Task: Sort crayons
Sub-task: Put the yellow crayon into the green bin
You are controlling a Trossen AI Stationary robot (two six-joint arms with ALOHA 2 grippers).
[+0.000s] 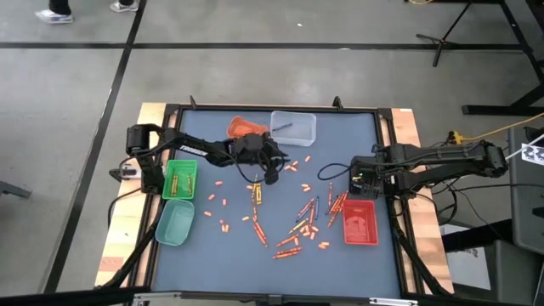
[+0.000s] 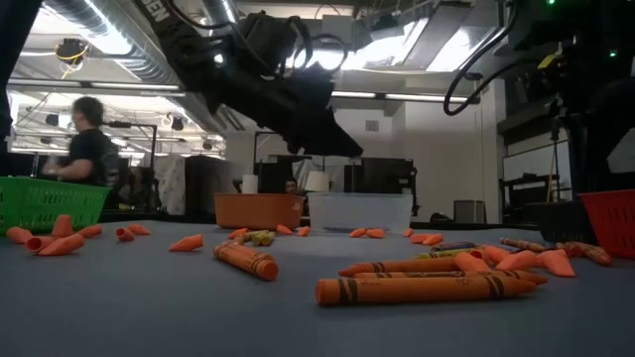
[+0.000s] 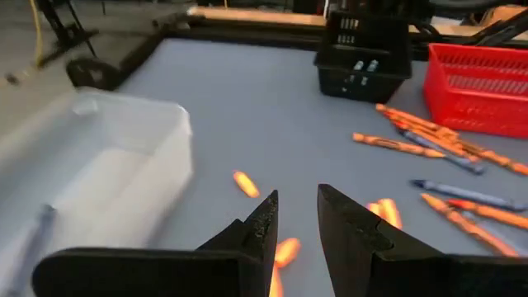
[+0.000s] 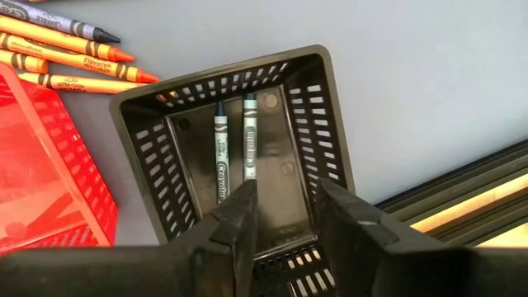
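- My right gripper (image 4: 285, 216) hangs over a perforated black plastic basket (image 4: 318, 124), matt.
- Two crayons (image 4: 235, 148) inside wear paper wrappers.
- The red tray (image 4: 49, 165) looks like glossy plastic lattice.
- The table (image 4: 412, 74) is smooth, matt blue-grey, edged with wood.

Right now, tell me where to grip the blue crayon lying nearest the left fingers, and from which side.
Take the blue crayon from straight above, with the left fingers astride its thin width. It lies flat on the mat, so nothing can get under it. Probably grip toward its free end, since orange crayons crowd the other end.
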